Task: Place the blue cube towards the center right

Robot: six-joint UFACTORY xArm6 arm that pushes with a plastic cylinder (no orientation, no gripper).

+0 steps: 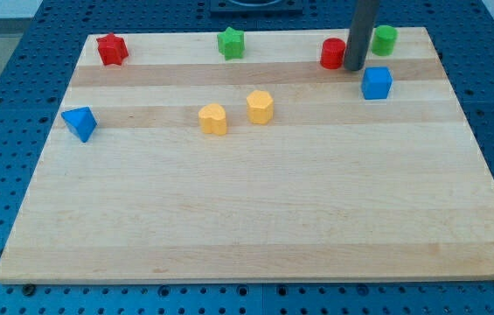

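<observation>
The blue cube (376,83) sits on the wooden board (255,210) near the view's top right. My tip (353,67) rests on the board just up and left of the cube, a small gap apart. The rod stands between a red cylinder (331,53) on its left and a green cylinder (385,39) on its right.
A red star block (111,49) and a green star block (231,42) lie along the top edge. Two yellow blocks (213,118) (260,107) sit left of centre. A blue triangular block (80,123) lies near the left edge.
</observation>
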